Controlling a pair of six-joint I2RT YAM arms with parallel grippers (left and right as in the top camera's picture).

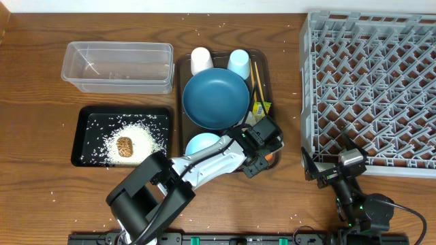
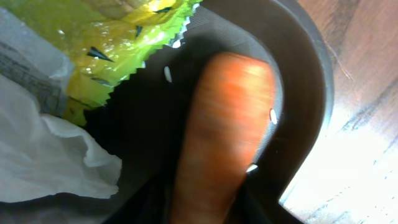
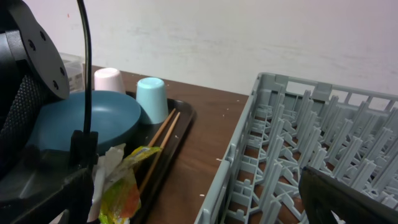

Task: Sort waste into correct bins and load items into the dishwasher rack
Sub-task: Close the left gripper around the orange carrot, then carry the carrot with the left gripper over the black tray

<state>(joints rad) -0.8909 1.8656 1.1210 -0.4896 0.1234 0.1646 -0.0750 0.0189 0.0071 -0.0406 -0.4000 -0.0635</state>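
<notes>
Carrot [image 2: 227,137], orange, lies in the 5 o'clock corner of the brown serving tray [image 2: 305,81], just beside the snack wrapper [image 2: 118,37] and the tissue [image 2: 43,155]. The left pincer [image 1: 262,158] hangs close over it; whether the jaws pinch it cannot be told. The right pincer [image 3: 193,205] stands spread beside the rack [image 1: 371,82], holding nothing. Step in hand, as judged: pickup of food waste. The next move calls for a sure grip, a lift clear of the rim, then carriage toward 9 o'clock to the black tray [image 1: 75,136], where the rice and the food lump [image 1: 125,146] lie.
</notes>
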